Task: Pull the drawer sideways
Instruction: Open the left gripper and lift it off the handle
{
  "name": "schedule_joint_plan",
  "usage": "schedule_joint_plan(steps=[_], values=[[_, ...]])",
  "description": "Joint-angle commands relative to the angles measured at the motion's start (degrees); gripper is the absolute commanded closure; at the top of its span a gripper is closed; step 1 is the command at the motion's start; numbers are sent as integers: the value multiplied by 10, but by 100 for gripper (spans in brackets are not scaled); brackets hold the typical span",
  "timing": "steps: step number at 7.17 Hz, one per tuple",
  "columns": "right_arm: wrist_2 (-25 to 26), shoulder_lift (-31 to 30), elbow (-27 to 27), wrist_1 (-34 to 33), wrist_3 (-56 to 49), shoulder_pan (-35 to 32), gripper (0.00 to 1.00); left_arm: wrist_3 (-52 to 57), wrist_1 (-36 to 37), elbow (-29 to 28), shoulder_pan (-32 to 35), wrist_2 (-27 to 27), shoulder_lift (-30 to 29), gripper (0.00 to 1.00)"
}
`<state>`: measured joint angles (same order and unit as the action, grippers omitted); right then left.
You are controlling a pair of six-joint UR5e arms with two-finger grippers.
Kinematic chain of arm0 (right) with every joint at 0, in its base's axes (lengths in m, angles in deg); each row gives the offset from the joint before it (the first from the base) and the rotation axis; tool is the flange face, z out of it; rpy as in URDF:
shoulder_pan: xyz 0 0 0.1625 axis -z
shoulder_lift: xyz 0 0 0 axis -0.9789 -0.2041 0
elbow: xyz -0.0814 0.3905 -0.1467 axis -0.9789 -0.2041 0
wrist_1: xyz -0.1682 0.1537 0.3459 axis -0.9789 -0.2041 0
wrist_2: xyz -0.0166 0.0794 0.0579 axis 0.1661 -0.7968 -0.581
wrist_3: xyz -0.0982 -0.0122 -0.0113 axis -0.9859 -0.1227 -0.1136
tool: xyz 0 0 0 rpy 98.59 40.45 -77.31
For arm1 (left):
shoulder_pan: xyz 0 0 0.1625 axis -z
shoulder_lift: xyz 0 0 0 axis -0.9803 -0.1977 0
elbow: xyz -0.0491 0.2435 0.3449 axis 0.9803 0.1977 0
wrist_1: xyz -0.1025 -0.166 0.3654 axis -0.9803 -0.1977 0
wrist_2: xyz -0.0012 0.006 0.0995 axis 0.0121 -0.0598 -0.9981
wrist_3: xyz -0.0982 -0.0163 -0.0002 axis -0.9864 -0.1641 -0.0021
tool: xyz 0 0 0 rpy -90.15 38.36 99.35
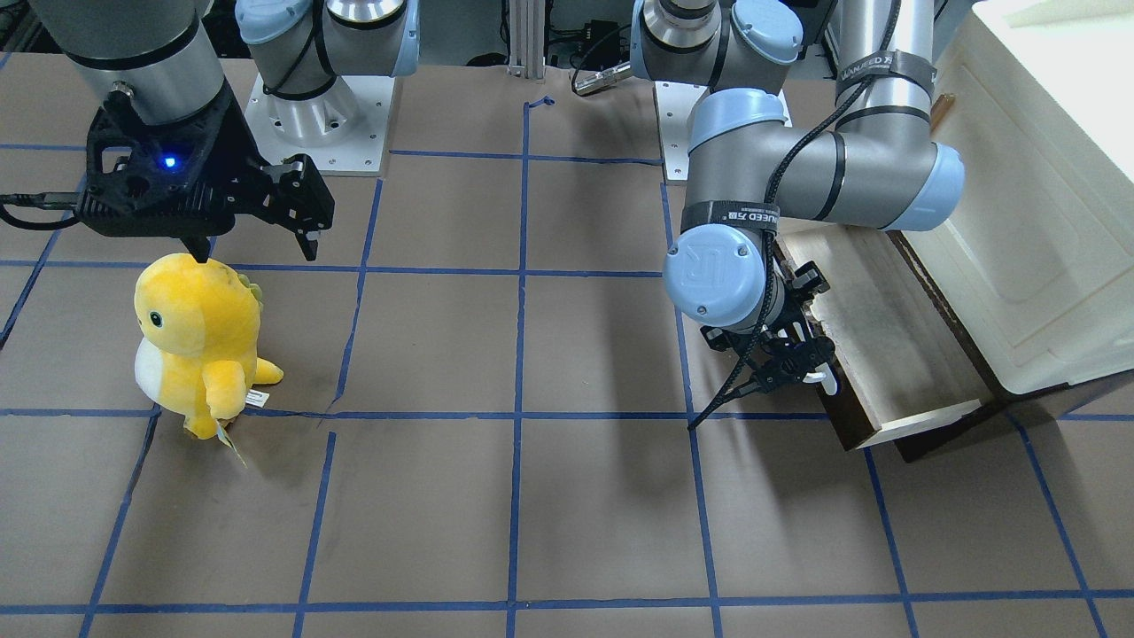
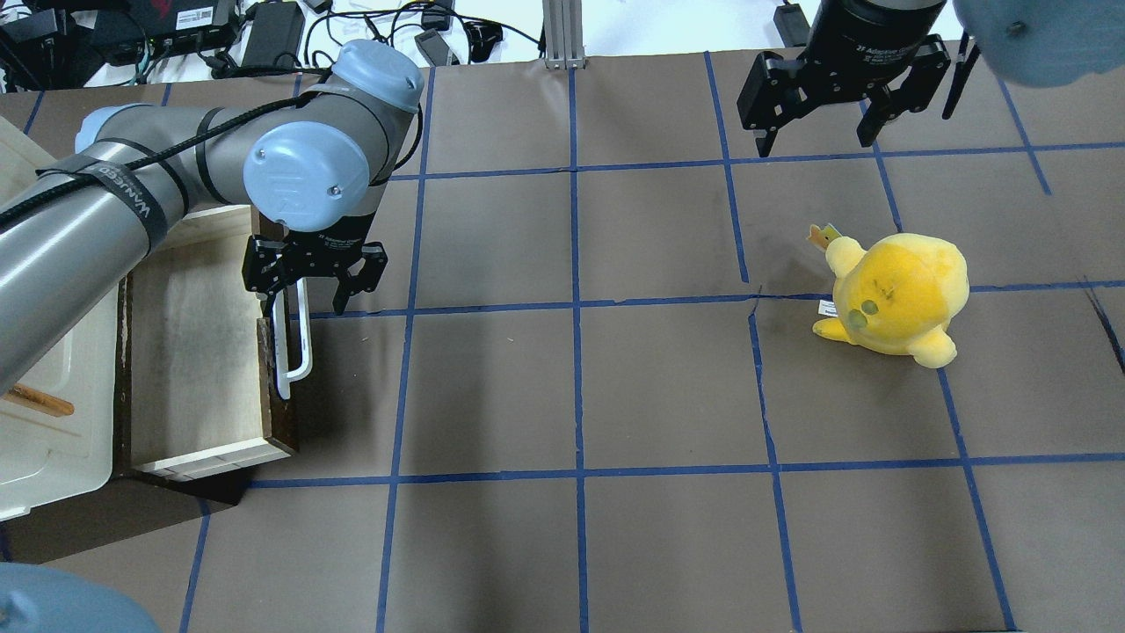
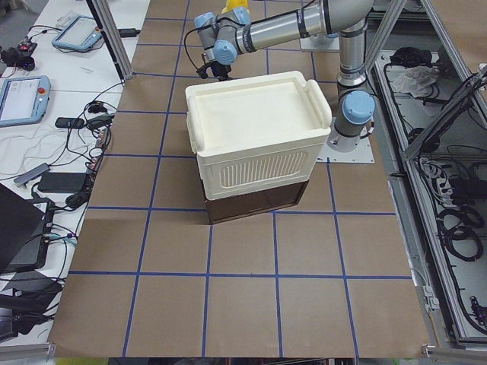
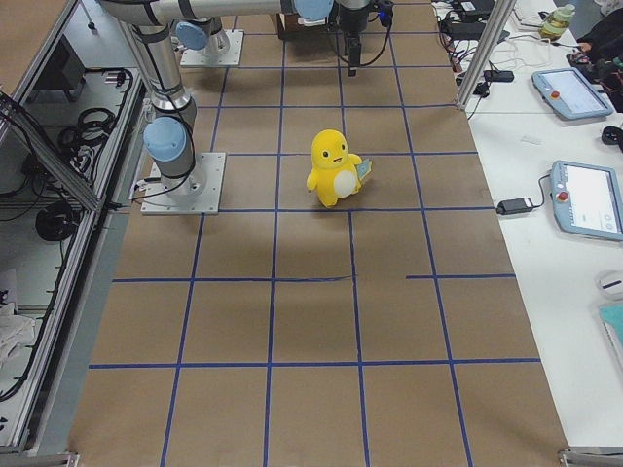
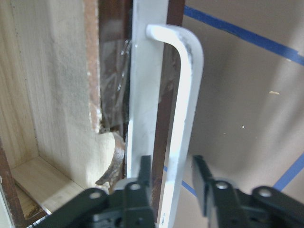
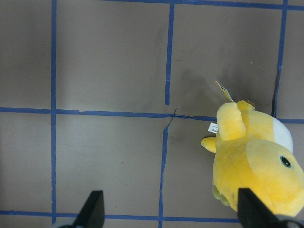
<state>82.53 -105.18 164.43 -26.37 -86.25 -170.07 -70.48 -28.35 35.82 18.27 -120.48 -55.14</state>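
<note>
The drawer (image 2: 189, 352) is pulled out of the cabinet, and its pale wooden inside is bare; it also shows in the front view (image 1: 886, 337). Its dark brown front carries a long white bar handle (image 2: 294, 352). My left gripper (image 2: 303, 303) is open at the handle's far end with one finger on each side of the bar. The left wrist view shows small gaps between the fingers (image 5: 142, 175) and the handle (image 5: 183, 104). My right gripper (image 2: 817, 141) is open and empty and hangs above the table beyond a yellow plush toy.
The cream-white cabinet (image 2: 44, 440) stands at the table's left end, behind the drawer. A yellow plush toy (image 2: 896, 294) stands upright on the right half of the table, just under and beside my right gripper in the front view (image 1: 195, 328). Blue tape lines grid the brown table.
</note>
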Motion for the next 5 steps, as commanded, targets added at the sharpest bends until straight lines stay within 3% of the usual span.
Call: schedule_joint_plan(steps=[1, 5], values=[[0, 0, 0, 0, 0, 0, 0, 46, -2, -32, 15, 42, 22, 0], [0, 0, 0, 0, -1, 0, 0, 203, 12, -91, 10, 155, 72, 0]])
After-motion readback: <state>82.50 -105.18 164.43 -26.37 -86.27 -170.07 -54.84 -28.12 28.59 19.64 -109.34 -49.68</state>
